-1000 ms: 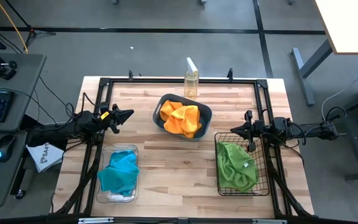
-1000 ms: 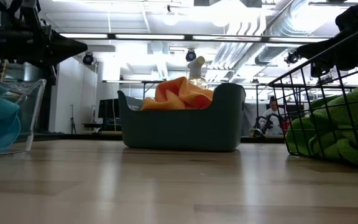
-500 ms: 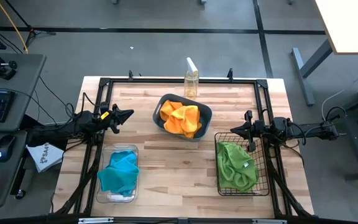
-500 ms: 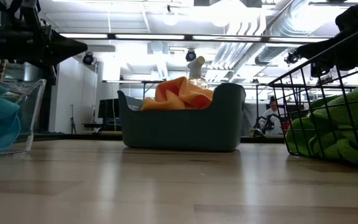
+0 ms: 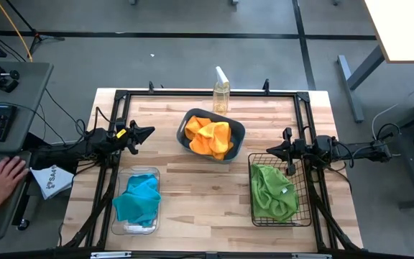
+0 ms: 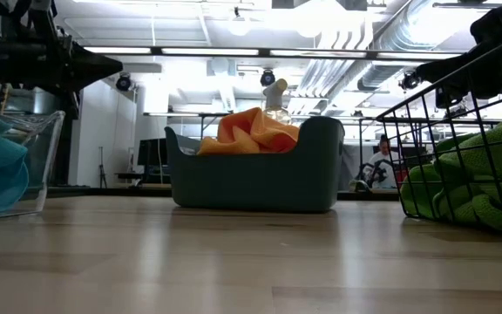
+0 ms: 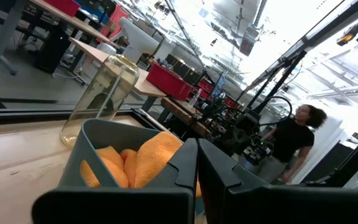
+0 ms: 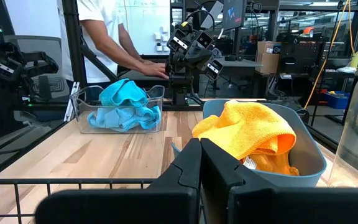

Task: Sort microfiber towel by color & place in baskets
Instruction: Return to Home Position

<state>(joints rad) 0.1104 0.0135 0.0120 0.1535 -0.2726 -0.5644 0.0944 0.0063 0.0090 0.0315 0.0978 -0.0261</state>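
a person's hand [image 5: 2, 180] is seen at far left, off the desk [image 5: 200, 194]. the left gripper [image 5: 151, 132] is held closed and empty near the desk's left edge, beyond the clear bin [image 5: 158, 212], where sky blue towels [image 5: 136, 199] are heaped. orange-yellow towels [image 5: 210, 138] are piled in the teal tub [image 5: 239, 131] at centre, with a spray bottle [image 5: 221, 90] behind it. at right, the right gripper [image 5: 269, 150] is closed on nothing at the far rim of the wire basket [image 5: 306, 201], in which lime green towels [image 5: 273, 191] are gathered.

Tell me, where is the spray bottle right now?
In the high view, the spray bottle stands at the top edge of the table, near its middle, right beside the dark teal tub holding the orange-yellow towels.
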